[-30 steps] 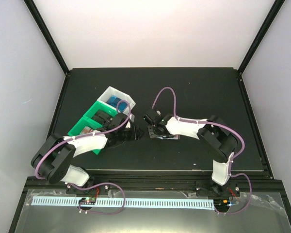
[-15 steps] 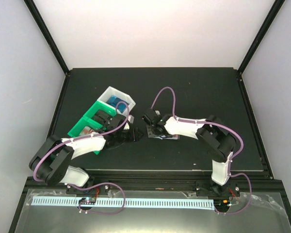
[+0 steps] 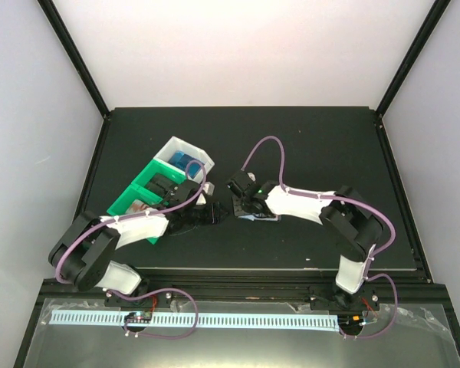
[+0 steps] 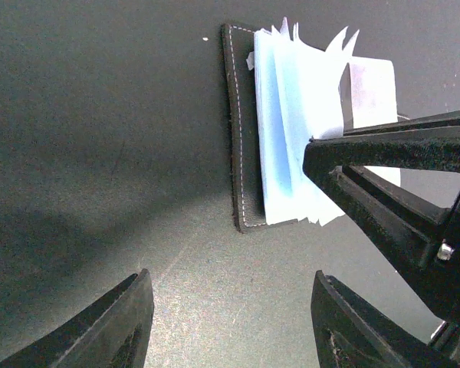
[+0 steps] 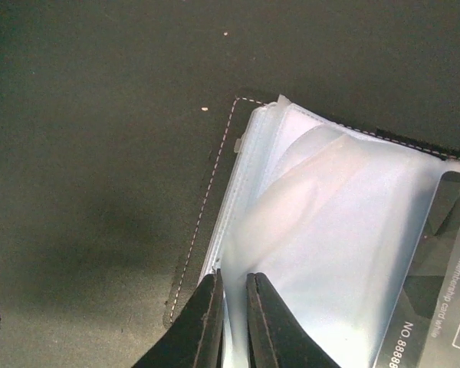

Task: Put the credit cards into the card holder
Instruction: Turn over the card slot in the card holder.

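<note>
The card holder (image 4: 241, 130) lies open on the black mat, black outside, with light blue pocket sleeves (image 4: 291, 130) fanned up. It also shows in the top view (image 3: 262, 218) and the right wrist view (image 5: 207, 199). My right gripper (image 5: 234, 307) is shut on one clear blue sleeve (image 5: 330, 230) at the holder's near edge, and it also shows in the top view (image 3: 243, 202). A black membership card (image 5: 445, 307) sits in a pocket at the right. My left gripper (image 4: 234, 322) is open and empty over bare mat just short of the holder. A blue card (image 3: 186, 161) lies in the white tray.
A green tray (image 3: 135, 193) and a white tray (image 3: 175, 147) stand side by side at the left of the mat, behind my left arm. Dark items lie in the green tray (image 3: 159, 186). My right gripper's black fingers (image 4: 383, 153) reach over the holder in the left wrist view.
My right arm has shifted a little, its elbow swinging out to the right, with the gripper staying on the holder. My left gripper has edged slightly towards the holder.
</note>
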